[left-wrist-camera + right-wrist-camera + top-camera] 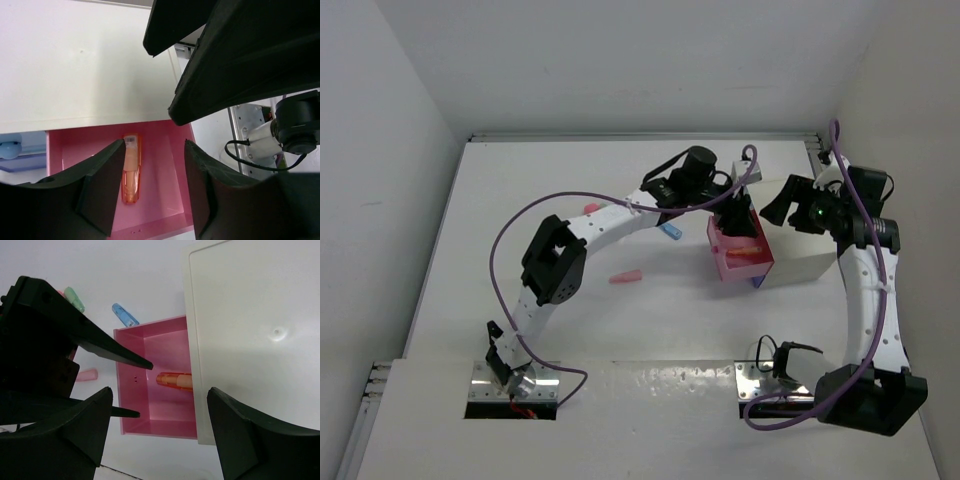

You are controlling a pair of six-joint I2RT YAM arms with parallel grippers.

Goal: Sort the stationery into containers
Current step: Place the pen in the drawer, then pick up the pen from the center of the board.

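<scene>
The pink drawer (741, 262) is pulled out of the white cabinet (807, 258). An orange piece (130, 168) lies inside it and also shows in the right wrist view (175, 381). My left gripper (739, 218) hangs open and empty just above the drawer, its fingers (102, 190) either side of the orange piece, not touching it. My right gripper (777, 206) is open and empty above the cabinet's top. A blue piece (670, 232), a pink piece (628, 277) and another pink piece (588, 208) lie on the table. A mint green piece (75, 299) shows in the right wrist view.
A blue drawer (22, 150) with its knob sits under the pink one, beside the cabinet front. The cabinet stands near the right wall. The loose pieces lie left of the drawer, under my left arm's reach.
</scene>
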